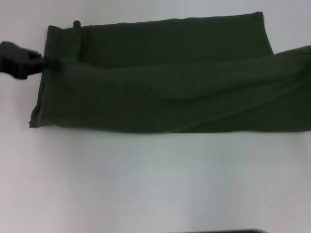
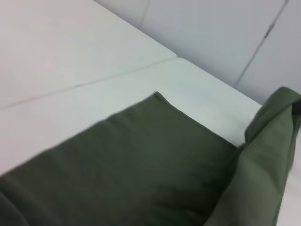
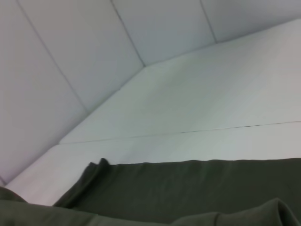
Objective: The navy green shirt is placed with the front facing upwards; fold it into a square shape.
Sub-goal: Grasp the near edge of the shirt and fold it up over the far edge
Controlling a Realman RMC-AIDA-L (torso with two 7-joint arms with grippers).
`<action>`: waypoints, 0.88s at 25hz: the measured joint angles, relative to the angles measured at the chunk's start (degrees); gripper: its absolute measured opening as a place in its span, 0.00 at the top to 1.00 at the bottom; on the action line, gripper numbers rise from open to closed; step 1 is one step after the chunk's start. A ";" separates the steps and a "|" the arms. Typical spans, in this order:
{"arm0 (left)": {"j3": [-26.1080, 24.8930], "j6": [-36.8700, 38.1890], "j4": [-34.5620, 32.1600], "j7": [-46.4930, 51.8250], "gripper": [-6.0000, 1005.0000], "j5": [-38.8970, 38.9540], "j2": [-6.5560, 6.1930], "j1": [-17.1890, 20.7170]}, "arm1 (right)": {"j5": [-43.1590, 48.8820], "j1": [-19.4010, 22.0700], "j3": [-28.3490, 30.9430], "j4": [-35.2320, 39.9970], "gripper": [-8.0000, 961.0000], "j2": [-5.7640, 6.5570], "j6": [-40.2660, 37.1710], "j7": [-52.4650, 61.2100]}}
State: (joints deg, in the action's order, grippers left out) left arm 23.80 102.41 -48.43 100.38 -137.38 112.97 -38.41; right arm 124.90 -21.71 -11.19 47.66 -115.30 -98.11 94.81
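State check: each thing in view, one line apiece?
Dark olive-green cotton shirt: folded lengthwise into a long band across the white table, near layer lapped over the far one, print hidden.
Left hand: shut on the shirt's left edge.
Right hand: out of frame.
White table: flat, bearing the shirt.

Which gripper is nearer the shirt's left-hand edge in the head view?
Left. The left gripper sits at that edge of the navy green shirt, apparently pinching a fold. The right gripper is outside the head view, toward the shirt's far right end.
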 joint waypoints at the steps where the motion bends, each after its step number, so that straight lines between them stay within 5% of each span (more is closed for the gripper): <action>1: 0.00 -0.87 0.56 0.00 0.99 0.01 0.07 -0.66 | 0.00 -0.45 -0.61 -0.04 0.92 -0.04 1.11 0.51; 22: 0.26 -19.76 5.64 1.40 0.99 2.96 2.26 -6.79 | -0.14 -10.78 -6.05 -5.84 0.92 0.43 21.33 9.76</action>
State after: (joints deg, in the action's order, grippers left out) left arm 24.06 82.65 -42.79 101.78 -134.41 115.23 -45.20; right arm 124.76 -32.49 -17.23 41.82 -114.87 -76.78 104.57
